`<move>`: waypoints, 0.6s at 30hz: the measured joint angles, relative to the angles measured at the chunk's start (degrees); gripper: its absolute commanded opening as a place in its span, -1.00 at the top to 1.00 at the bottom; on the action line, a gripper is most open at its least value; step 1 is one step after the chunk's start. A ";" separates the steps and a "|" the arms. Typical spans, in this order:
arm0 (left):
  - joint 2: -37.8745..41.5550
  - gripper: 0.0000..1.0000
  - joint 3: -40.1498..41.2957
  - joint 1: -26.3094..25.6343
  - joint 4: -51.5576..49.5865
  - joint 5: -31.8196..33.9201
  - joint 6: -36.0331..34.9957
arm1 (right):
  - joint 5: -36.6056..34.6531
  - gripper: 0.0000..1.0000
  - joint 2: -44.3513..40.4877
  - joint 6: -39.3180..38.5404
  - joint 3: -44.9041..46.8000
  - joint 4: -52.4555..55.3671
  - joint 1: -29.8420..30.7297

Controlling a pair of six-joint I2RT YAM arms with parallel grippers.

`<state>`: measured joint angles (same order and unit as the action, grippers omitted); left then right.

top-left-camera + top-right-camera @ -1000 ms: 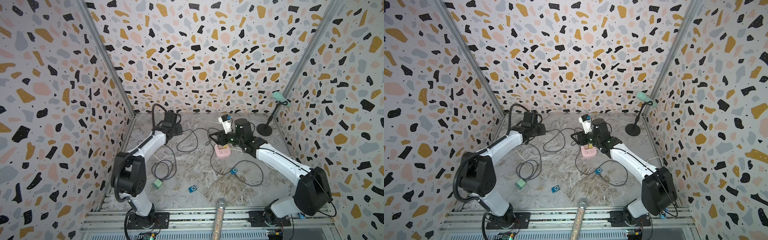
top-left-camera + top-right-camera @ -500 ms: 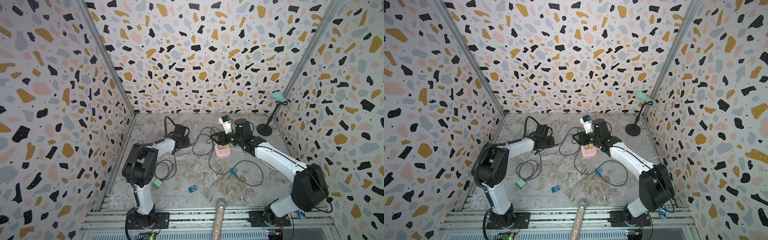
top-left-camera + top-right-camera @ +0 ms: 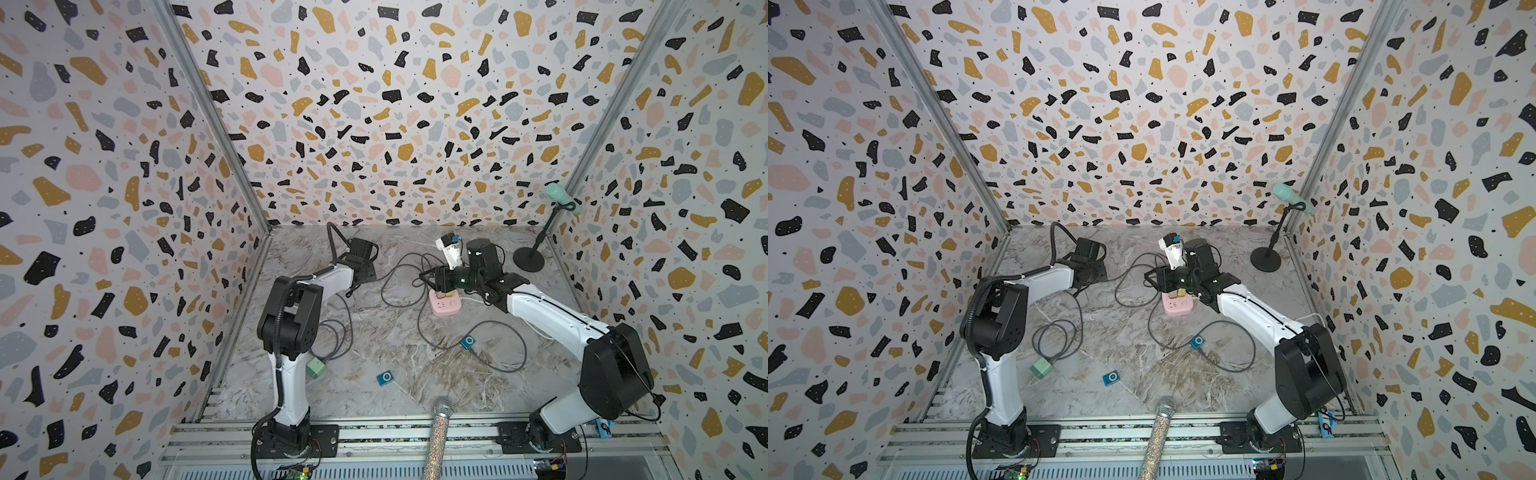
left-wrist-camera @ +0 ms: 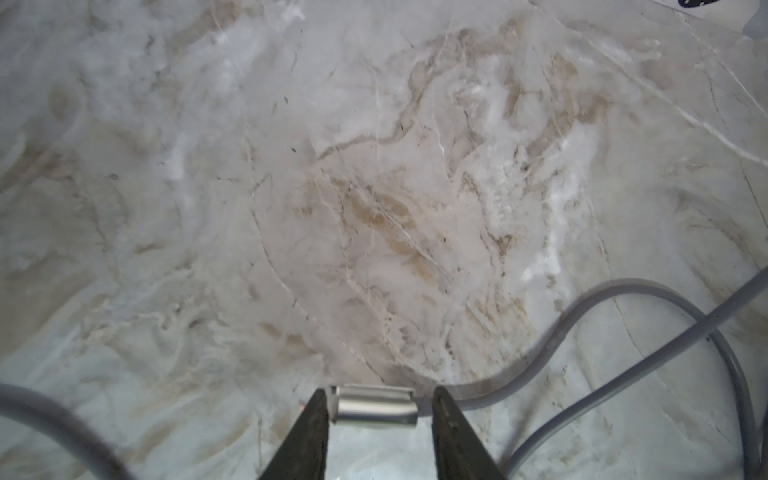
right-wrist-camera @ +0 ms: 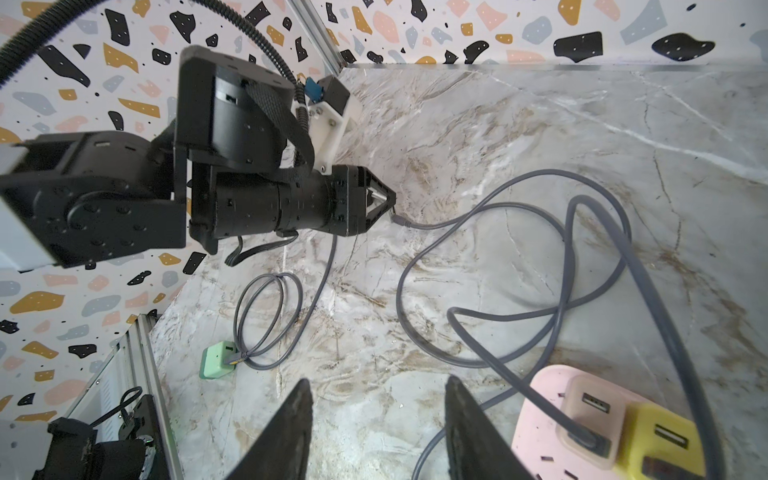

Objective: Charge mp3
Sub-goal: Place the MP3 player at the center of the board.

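Hovering by the pink power strip [image 5: 536, 415], my right gripper [image 5: 378, 381] gapes empty — my left gripper [image 4: 380, 391] sits slack around a silver USB plug [image 4: 376, 409] (gap one side); the blue mp3 player [image 3: 468, 342] lies apart, nearer the front

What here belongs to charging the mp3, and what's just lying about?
Job: blue square mp3 player touching the grey charging cable, pink power strip.
Lying about: other blue mp3 player, green cube charger, glittery microphone, mint microphone on black stand.

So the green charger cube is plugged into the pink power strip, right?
No. The green charger cube lies unplugged on the table, well apart from the pink power strip, with only its own cable attached. Both top views show it.
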<state>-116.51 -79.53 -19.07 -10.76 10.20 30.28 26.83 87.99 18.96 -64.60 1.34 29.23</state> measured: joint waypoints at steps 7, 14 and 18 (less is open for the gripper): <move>-0.02 -0.01 -1.46 0.42 -2.60 0.68 -0.33 | -0.02 -0.03 0.24 -0.04 0.04 0.00 0.00; 10.16 -0.02 0.37 1.73 -5.27 1.49 -1.75 | -0.52 -0.03 0.24 -0.94 0.04 0.92 0.50; 17.49 -0.02 1.40 2.38 -6.19 2.86 -2.69 | -1.40 -0.02 0.26 -1.77 0.04 1.97 1.60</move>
<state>-99.02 -78.13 -16.69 -16.95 13.06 27.59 25.43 88.25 17.19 -64.55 3.31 30.83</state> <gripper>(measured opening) 0.508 0.516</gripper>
